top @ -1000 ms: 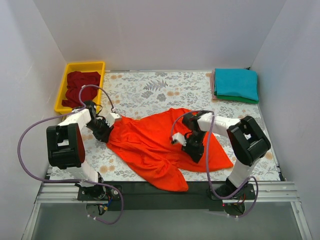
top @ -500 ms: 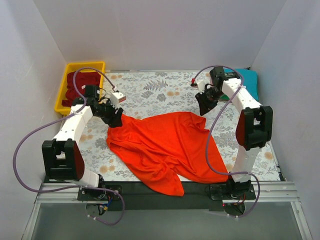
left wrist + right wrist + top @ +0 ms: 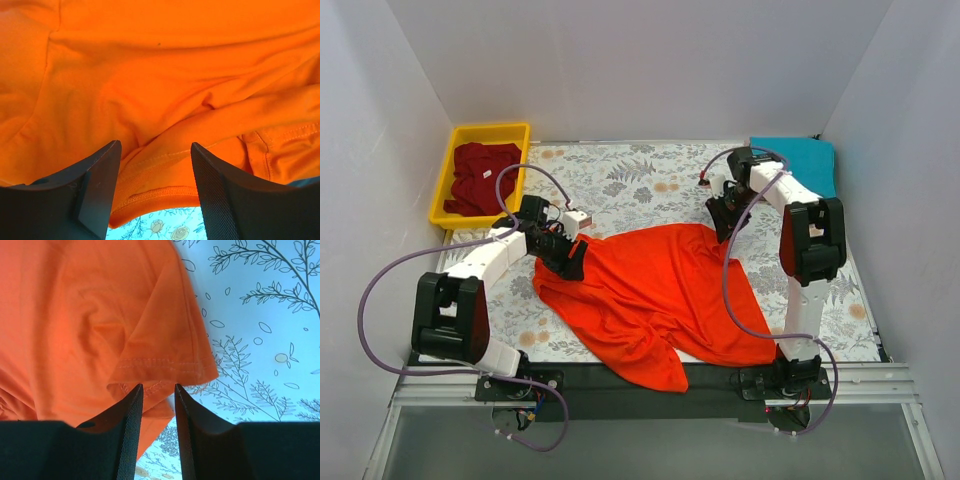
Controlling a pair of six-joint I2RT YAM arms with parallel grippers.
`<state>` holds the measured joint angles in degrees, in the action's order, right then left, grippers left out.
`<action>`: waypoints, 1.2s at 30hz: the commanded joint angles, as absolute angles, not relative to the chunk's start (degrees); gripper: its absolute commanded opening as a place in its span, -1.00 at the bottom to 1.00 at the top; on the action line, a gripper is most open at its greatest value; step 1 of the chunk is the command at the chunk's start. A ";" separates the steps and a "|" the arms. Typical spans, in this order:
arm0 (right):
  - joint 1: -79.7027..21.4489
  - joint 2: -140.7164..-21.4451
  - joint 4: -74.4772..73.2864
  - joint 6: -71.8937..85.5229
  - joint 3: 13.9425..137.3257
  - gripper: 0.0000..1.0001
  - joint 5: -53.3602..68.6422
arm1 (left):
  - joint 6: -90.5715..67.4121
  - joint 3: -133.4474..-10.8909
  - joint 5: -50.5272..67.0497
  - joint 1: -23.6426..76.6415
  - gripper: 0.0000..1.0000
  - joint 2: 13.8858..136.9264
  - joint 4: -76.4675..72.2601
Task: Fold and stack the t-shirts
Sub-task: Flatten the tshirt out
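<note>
Orange-red t-shirt (image 3: pixel 650 290) lies roughly spread, unfolded; left gripper (image 3: pixel 155 145) and right gripper (image 3: pixel 158 386) hover unclenched, empty, over its far corners; next, probably, fresh grasps for folding.

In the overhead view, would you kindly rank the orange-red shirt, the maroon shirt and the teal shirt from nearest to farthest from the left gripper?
1. orange-red shirt, right at the left gripper, mid-table.
2. maroon shirt, in the yellow bin, far left.
3. teal shirt, far right corner.
</note>
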<state>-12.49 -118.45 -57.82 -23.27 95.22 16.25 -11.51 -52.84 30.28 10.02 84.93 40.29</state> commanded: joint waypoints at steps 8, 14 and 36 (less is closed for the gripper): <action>-11.87 -124.01 -56.86 -19.60 98.70 -0.21 15.55 | -13.97 -51.50 29.09 11.07 0.15 85.34 35.42; -9.85 -124.72 -56.69 -19.25 104.05 -0.87 14.07 | -14.50 -50.19 26.55 11.34 0.08 87.53 33.49; -6.94 -123.66 -56.78 -23.99 104.34 0.11 16.97 | -15.38 -50.19 20.48 11.34 -0.23 95.19 31.73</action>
